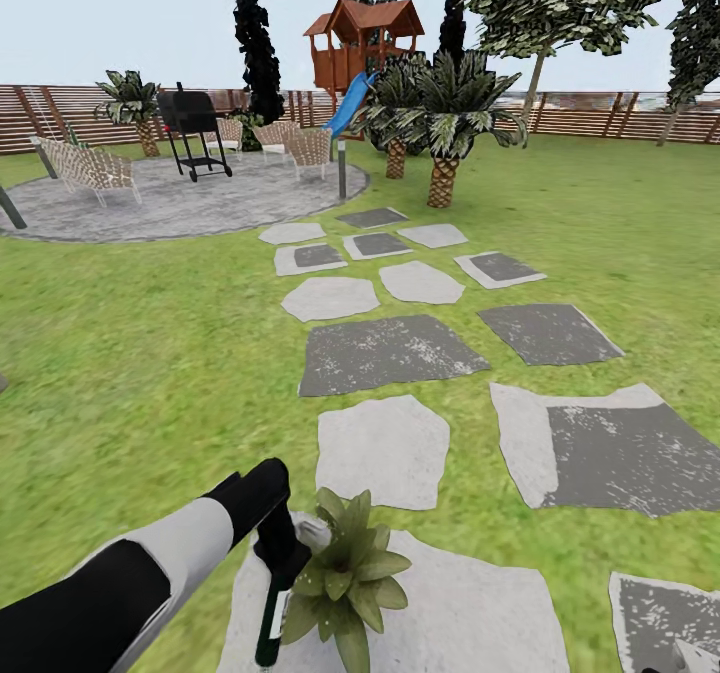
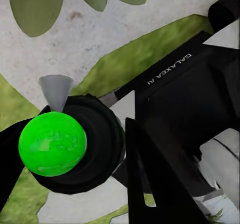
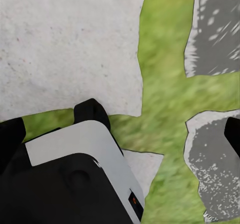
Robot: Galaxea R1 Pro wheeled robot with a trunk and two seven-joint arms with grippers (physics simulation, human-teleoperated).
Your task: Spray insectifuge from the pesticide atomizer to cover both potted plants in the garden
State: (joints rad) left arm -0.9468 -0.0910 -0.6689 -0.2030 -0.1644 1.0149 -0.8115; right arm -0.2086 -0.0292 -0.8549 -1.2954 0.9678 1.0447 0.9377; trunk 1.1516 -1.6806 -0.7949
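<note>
The pesticide atomizer (image 1: 272,621), a slim dark green bottle with a white label, hangs upright in my left gripper (image 1: 284,555), which is shut on its upper part. It hovers just left of a potted plant (image 1: 345,575), a low rosette of olive leaves standing on a pale stepping stone (image 1: 470,613). In the left wrist view the atomizer (image 2: 52,143) is seen end-on as a bright green disc with a pale grey nozzle (image 2: 55,90), and the plant's leaves (image 2: 35,4) lie beyond it. My right gripper (image 3: 120,129) is open over grass and stones, holding nothing.
Grey stepping stones (image 1: 385,353) run across the lawn toward a round paved patio (image 1: 180,203) with chairs and a grill (image 1: 192,133). Palms (image 1: 445,118), a playhouse with a slide (image 1: 362,43) and a brown slatted fence (image 1: 600,118) stand farther off. My black base (image 2: 190,134) is close below.
</note>
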